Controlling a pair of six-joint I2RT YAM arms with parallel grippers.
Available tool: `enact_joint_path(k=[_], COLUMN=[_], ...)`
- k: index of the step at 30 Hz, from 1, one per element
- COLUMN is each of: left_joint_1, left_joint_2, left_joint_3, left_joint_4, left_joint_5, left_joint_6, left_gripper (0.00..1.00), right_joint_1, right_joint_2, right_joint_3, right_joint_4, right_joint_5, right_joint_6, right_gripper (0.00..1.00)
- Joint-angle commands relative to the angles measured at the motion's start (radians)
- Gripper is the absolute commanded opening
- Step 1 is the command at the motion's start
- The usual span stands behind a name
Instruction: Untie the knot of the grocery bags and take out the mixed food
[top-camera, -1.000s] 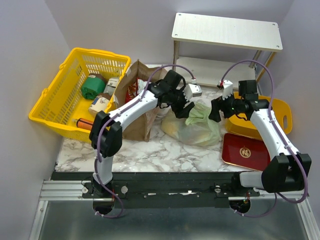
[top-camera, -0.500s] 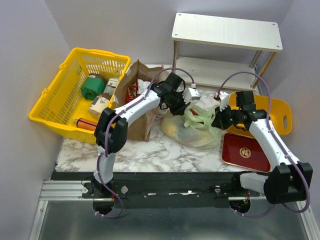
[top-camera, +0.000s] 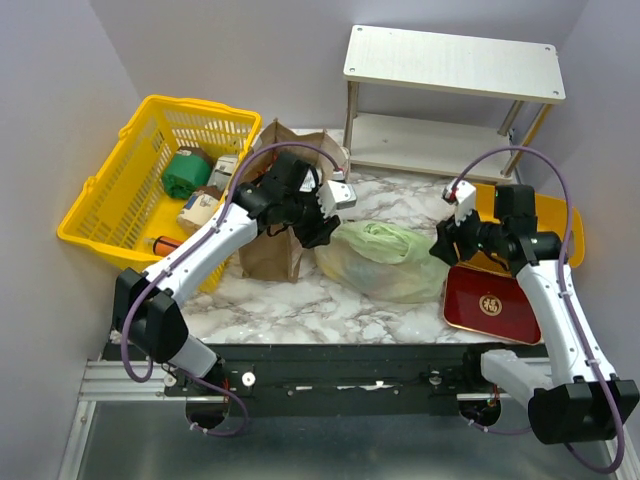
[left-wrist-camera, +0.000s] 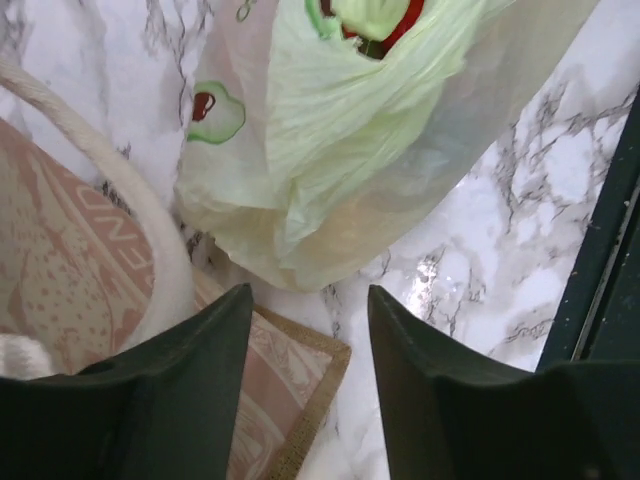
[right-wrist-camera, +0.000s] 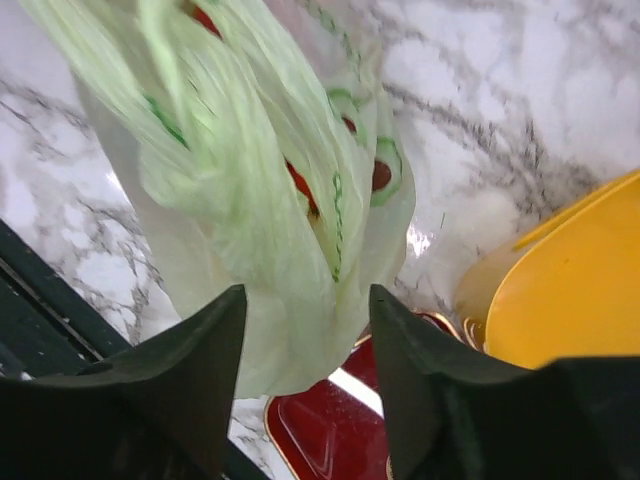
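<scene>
Marble counter (top-camera: 290, 300) carries the green plastic bag (top-camera: 385, 262) near its middle, with free marble in front of it up to the near edge. Left claw (left-wrist-camera: 308, 295) hangs half wide and empty between this bag and the brown paper bag (top-camera: 268, 255). Right claw (right-wrist-camera: 305, 292) is also parted, beside the bag's right end, near the red tray (top-camera: 495, 300). If it touches the plastic I cannot say, because its view is blurred. Only the top view shows the yellow basket (top-camera: 105, 215) at the left edge and the white shelf (top-camera: 450, 65) behind.
</scene>
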Motion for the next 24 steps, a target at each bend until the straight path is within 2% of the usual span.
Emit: enact_joint_path(k=[1,7,15,17,18,19,21,22,24], left_joint_1=[-0.024,-0.041,-0.104,-0.133,-0.142,-0.167,-0.187,-0.195,-0.215], left_joint_2=[-0.042,-0.046,0.003,0.036,0.050,0.076,0.104,0.116,0.158], left_joint_3=[0.060,0.083,0.107,0.124,0.138,0.144,0.158,0.161,0.176], left_joint_4=[0.032,0.031,0.072,0.072,0.072,0.072,0.084,0.095,0.121], left_joint_5=[0.051,0.057,0.043,0.037,0.036,0.017,-0.013,-0.047,-0.094], left_joint_6=[-0.060,-0.074,-0.026,-0.014,0.003,0.015,0.039,0.043,0.043], left_gripper=[0.63,0.64,0.64,0.64,0.64,0.64,0.64,0.64,0.63], right_joint_1=[0.030,0.157,0.196,0.203,0.203,0.203,0.203,0.203,0.203], right_joint_2=[0.041,0.204,0.384,0.408,0.416,0.422,0.420,0.416,0.388], right_joint_3=[0.163,0.268,0.337,0.348,0.345,0.340,0.316,0.309,0.293], right_joint_4=[-0.024,-0.047,0.036,0.035,0.039,0.056,0.073,0.075,0.073], right_joint_5=[-0.146,-0.127,-0.171,-0.166,-0.147,-0.130,-0.081,-0.071,-0.048], right_joint_6=[-0.046,-0.136,-0.030,-0.026,-0.018,-0.007,0.005,0.003,0.000], right_gripper=[0.66,0.69,0.69,0.66,0.62,0.51,0.38,0.28,0.20])
